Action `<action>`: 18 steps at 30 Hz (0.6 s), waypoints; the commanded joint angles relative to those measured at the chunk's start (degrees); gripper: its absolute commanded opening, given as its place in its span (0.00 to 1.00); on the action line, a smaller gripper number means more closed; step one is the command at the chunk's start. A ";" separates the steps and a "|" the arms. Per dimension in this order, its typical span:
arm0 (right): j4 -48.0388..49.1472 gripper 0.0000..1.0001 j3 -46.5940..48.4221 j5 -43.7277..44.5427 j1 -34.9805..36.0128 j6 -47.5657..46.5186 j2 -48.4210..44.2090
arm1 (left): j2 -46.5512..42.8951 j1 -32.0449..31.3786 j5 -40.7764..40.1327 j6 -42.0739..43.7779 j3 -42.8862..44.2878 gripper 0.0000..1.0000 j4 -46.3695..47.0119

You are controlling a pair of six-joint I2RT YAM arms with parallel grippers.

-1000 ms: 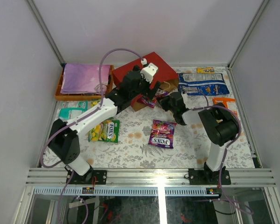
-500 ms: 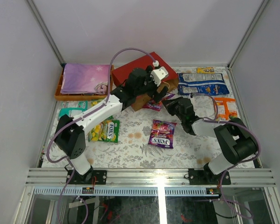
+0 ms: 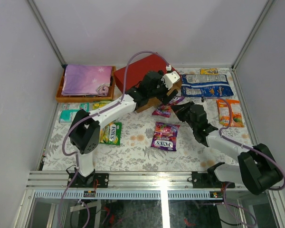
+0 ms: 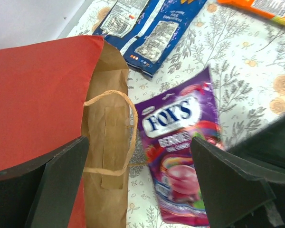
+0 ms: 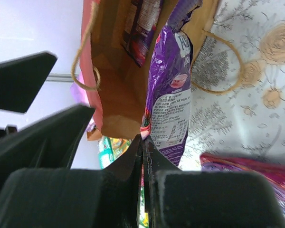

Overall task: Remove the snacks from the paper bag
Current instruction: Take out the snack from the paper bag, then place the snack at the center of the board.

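**Red paper bag with brown kraft lining (image 3: 141, 71), on its side by the tabletop's far edge, mouth facing right.**

My left gripper (image 4: 140, 142) hangs over the mouth, fingers spread wide and holding nothing, with a thin loop handle (image 4: 126, 128) between them. Just right, a glossy purple Fox's candy packet (image 3: 162, 110) lies at the mouth, its edge pinched in my right gripper (image 3: 180, 110). A darker packet (image 5: 140, 28) sits deeper inside. A blue-white snack bag (image 3: 206, 85) lies near the far right corner.

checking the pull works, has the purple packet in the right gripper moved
Yes. The purple Fox's packet has moved away from the mouth of the paper bag, toward the near side and nearer the flat Fox's packet.
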 commanded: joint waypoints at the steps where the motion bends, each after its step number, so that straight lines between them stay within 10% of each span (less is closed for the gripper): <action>1: -2.08 0.00 -1.99 -2.35 -0.10 -6.68 -6.94 | 2.95 -0.62 -7.23 -0.46 3.59 0.83 1.88; 3: -4.03 0.00 -2.38 -5.40 -0.08 -10.04 -8.94 | 3.79 -0.58 -7.21 -0.44 3.92 0.76 2.36; 9: -4.45 0.00 -1.54 -20.72 0.25 -18.31 -10.58 | 5.16 -0.55 -6.15 -0.67 5.93 0.03 1.27; 18: -4.62 0.00 8.08 -31.35 9.82 -25.52 3.38 | 3.08 -0.50 -10.67 1.57 5.01 0.00 2.47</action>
